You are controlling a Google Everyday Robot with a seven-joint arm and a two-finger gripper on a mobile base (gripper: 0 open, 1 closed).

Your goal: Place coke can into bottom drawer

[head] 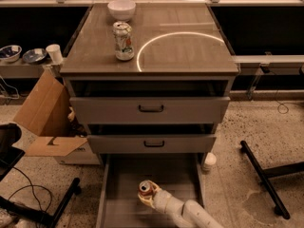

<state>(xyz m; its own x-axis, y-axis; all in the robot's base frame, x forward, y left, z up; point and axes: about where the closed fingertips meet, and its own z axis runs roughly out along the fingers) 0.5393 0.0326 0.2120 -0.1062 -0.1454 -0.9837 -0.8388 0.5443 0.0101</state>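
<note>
The coke can [145,188], red with a silver top, is upright inside the bottom drawer [118,175], which is pulled out at the foot of the grey cabinet. My gripper [148,196] reaches in from the bottom right on its white arm and is closed around the can, low over the drawer floor near the middle. I cannot tell whether the can touches the floor.
A white-and-green can [123,41] and a white bowl [121,9] stand on the cabinet top [190,51]. Two closed drawer fronts with black handles [151,109] sit above. An open cardboard box [45,122] is at left, a black stand leg [261,175] at right.
</note>
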